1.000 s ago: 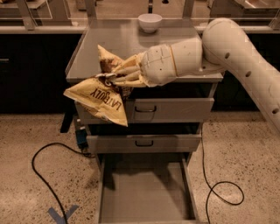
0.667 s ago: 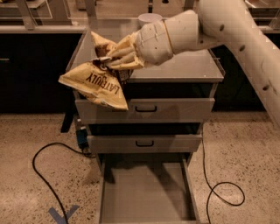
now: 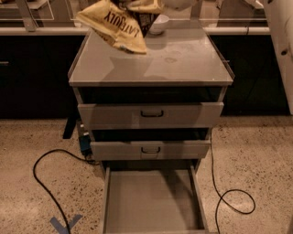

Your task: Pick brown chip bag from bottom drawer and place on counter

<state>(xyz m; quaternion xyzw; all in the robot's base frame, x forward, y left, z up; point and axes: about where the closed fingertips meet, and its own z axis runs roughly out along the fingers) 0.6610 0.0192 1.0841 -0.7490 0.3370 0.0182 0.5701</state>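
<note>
— Where does the brown chip bag [image 3: 114,25] sit against the fingers [image 3: 146,5]?

— It hangs just below and to the left of them. The gripper [image 3: 144,8], at the top edge of the view, has its fingers clamped on the bag's upper right end, so the bag is held in the air over the back of the table [image 3: 151,64].

— And which way does it lie?

— Its long axis slants from a left corner down to a lower right corner, and its lettering reads upside down. A white bowl [image 3: 159,23] stands on the table just below the fingers. The bottom drawer [image 3: 151,201] stands open far beneath them.
</note>
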